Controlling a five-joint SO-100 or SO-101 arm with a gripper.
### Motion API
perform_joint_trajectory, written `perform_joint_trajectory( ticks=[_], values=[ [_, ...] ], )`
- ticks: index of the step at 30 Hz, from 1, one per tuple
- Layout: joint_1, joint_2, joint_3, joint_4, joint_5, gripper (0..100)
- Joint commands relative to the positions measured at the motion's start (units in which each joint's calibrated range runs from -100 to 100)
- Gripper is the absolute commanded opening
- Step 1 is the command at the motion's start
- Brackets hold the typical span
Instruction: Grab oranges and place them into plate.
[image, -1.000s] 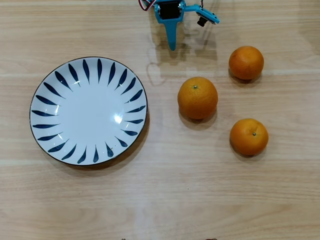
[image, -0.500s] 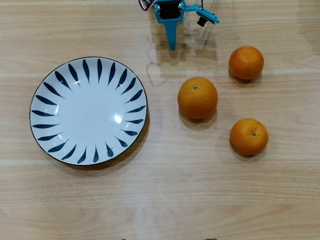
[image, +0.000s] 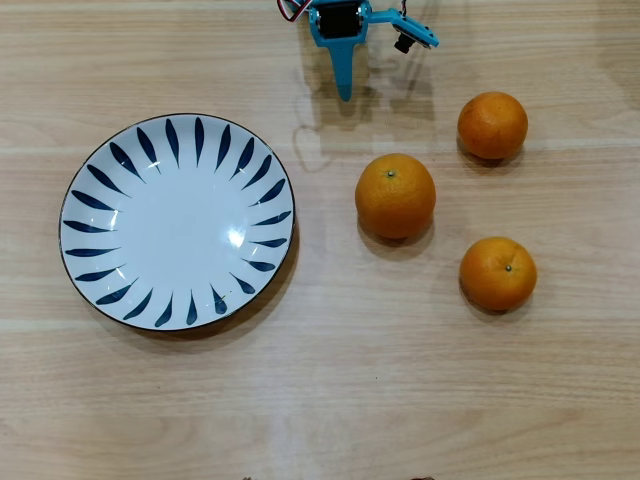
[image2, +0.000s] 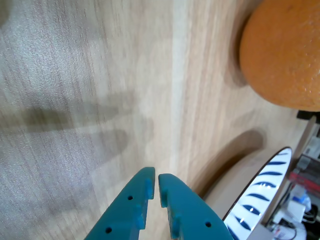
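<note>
- Three oranges on the wooden counter, all on the right side in the overhead view.
- Biggest orange in the middle, just right of the plate but not touching it.
- Smaller orange up and to the right of the big one, with a gap between.
- Third orange down and to the right of the big one, also apart.
- Little green stem dots on the big one and the lower one.
- No orange on the plate.
- Round white plate on the left in the overhead view, with dark blue petal marks all around the rim and a thin dark edge.
- White middle of the plate bare, with a small shiny spot of light.
- Blue gripper at the top edge of the overhead view, pointing down at the counter, above the gap between the plate and the big orange.
- Well apart from all three oranges.
- Jaws pressed almost together in the wrist view, with only a thin slit between the two blue tips, nothing held.
- One orange large at the top right of the wrist view, too close to say which one.
- Plate rim at the bottom right of the wrist view.
</note>
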Motion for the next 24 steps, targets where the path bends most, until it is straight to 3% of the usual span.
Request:
perform_joint_trajectory(
  ticks=[1,11,20,24],
  values=[
    [0.3,-0.6,0.4,-0.7,-0.1,2],
    [1.6,6.7,-6.9,-0.8,0.1,2],
    [1.0,45.0,-50.9,0.5,-0.1,2],
    [0.2,57.6,-67.0,7.9,-0.1,2]
  ],
)
